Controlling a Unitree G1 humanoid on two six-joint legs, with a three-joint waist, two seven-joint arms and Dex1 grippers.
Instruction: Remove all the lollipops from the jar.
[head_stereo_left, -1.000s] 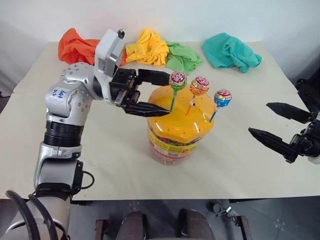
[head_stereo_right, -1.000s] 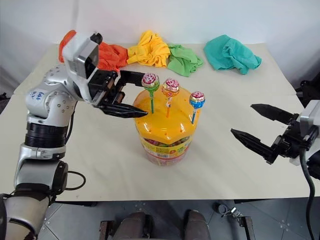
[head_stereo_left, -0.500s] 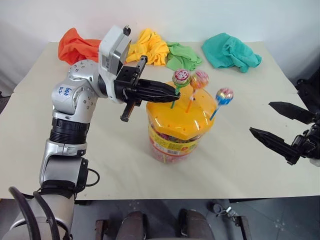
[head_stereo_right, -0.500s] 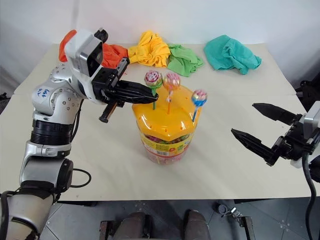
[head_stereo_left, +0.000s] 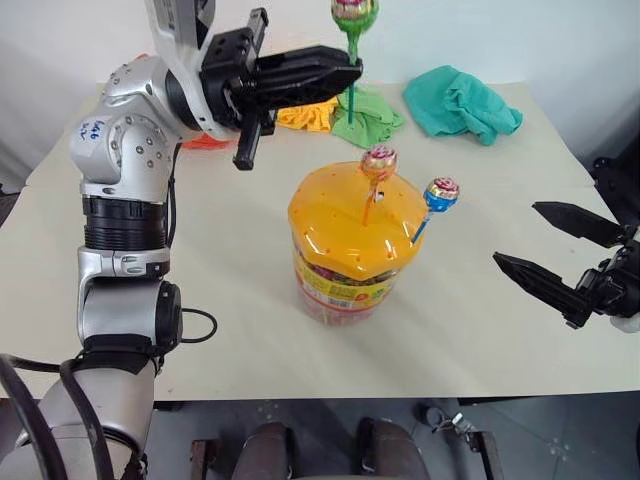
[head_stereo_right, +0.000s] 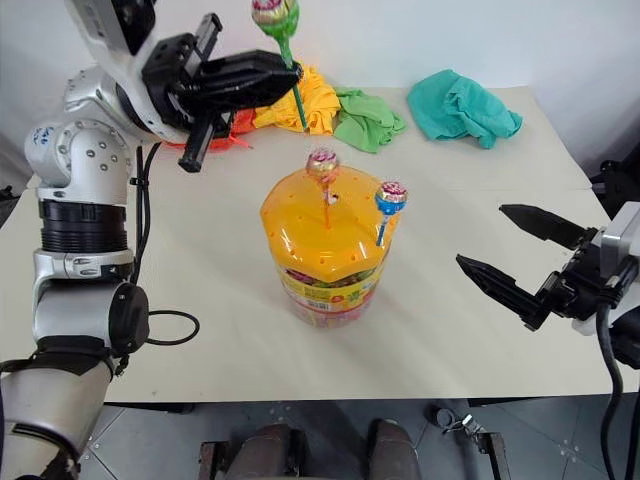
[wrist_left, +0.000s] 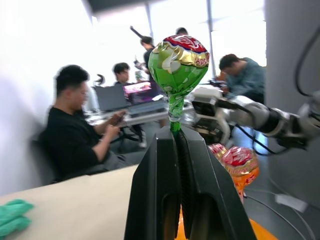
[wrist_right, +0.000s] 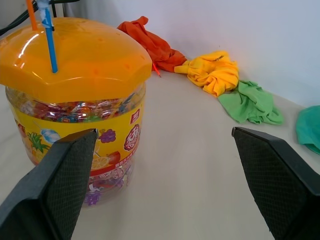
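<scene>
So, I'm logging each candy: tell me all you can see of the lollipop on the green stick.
The green-stick lollipop has a round head in shiny green, pink and gold wrapper on a thin green stick. It is upright, lifted clear above the jar, its stick pinched in the shut left gripper.

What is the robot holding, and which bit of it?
The left tool is shut on the green-stick lollipop, pinching its stick below the wrapped head, lifted clear above the jar. The right tool is open, holding nothing.
</scene>
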